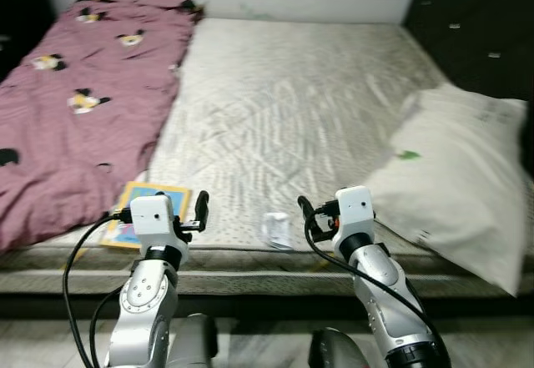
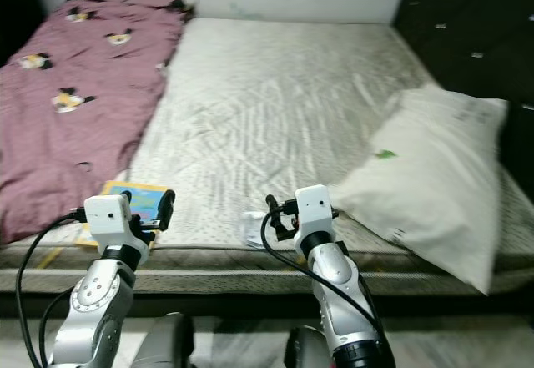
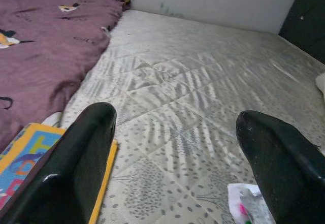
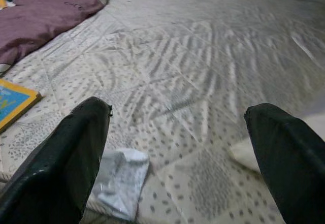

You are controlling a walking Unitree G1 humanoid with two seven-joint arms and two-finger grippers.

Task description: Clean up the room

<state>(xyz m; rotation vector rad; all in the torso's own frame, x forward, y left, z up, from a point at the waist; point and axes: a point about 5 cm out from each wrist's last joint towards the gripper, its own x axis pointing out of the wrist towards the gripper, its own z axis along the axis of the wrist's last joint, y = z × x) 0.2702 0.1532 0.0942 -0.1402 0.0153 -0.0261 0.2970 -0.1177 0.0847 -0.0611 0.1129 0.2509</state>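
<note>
From my end the mattress (image 1: 292,109) is pale cream-grey with a quilted diamond pattern and little speckled dots. The blanket (image 1: 75,109) is dusty mauve with black-and-yellow cartoon figures scattered on it. The book (image 1: 138,209) has a yellow border and a blue cover with bright lettering. The pillow (image 1: 450,176) is off-white with a small green mark, the wrapper (image 1: 276,229) clear-whitish, and the headboard (image 1: 484,26) is black.

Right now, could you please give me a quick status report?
Both end effectors open, left, right, at the mattress edge. Crumpled wrapper lies between them, untouched. Book beside the left one. Path clear.
</note>
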